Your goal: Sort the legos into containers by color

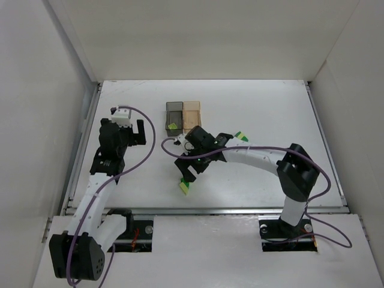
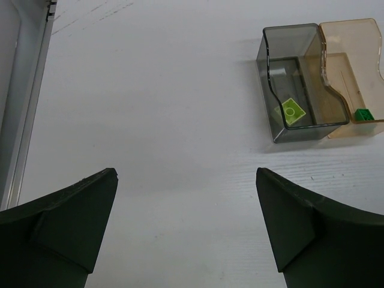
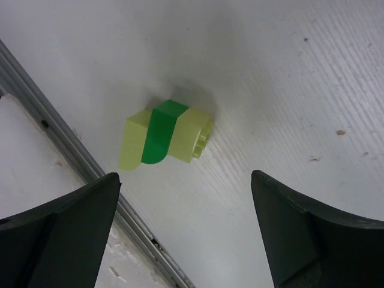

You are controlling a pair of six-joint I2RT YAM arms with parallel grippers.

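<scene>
Fingers (image 3: 60, 234) gape empty on left gripper (image 2: 186, 174) and right gripper (image 3: 185, 177), the latter above a yellow-green lego clump (image 3: 165, 139) by the table (image 3: 288, 72)'s near edge.

**Top external view:** fixed high behind the arm bases and angled downward. It takes in the whole surface (image 1: 258, 114) from a distance.

**Left wrist view:** well above the surface, facing forward between the fingers of the left gripper (image 2: 186, 174). The containers (image 2: 321, 60) sit at its upper right.

**Right wrist view:** very close, facing almost straight down past the right gripper (image 3: 185, 177). It looks onto joined legos (image 3: 165, 135) near the edge rail (image 3: 60, 144).

**Overlap:** the containers appear in the top and left wrist views. Those legos and the rail appear in the top and right wrist views.
</scene>
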